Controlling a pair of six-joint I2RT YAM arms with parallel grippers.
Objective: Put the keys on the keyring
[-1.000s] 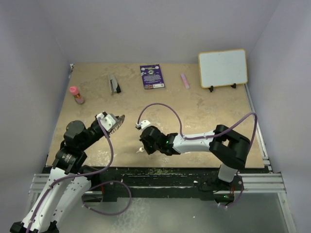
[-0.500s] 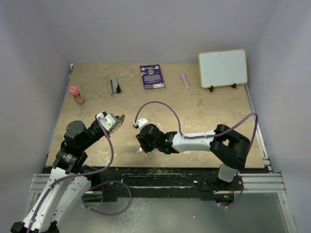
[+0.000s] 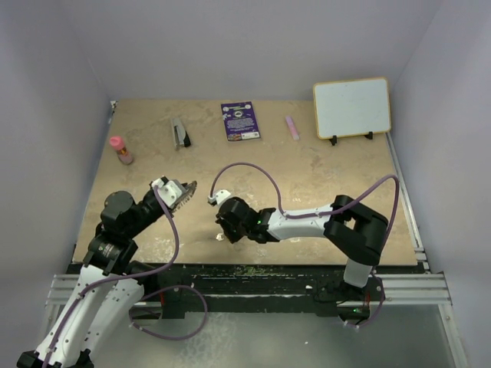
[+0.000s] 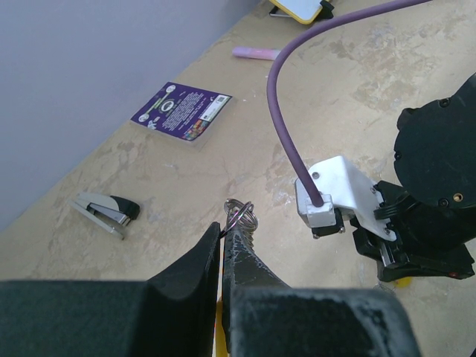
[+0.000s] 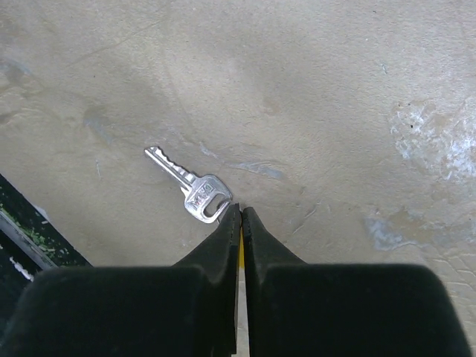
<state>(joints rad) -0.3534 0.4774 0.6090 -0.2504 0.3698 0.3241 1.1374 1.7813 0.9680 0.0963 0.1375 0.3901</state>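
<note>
My left gripper [image 3: 188, 189] is shut on the keyring [image 4: 240, 215], a small silvery coiled loop that sticks out past its fingertips above the table. In the left wrist view the right arm's wrist is to the right of the ring. My right gripper [image 5: 238, 210] is shut with nothing between its jaws, and its tips are down at the table. One silvery key [image 5: 190, 192] lies flat there, its head right against the left fingertip and its blade pointing away to the upper left. In the top view the right gripper [image 3: 222, 234] is near the table's front edge and the key shows as a small silvery spot by its fingertips.
Along the back of the table are a grey-and-black stapler [image 3: 181, 133], a purple card [image 3: 241, 121], a pink stick [image 3: 292, 126] and a yellow-framed whiteboard [image 3: 351, 107]. A pink-capped bottle [image 3: 120, 150] stands at the left. The dark front edge [image 5: 22, 238] is close to the key.
My right gripper has moved a little to the left toward the key by the front edge. The left gripper has stayed still with the keyring.
</note>
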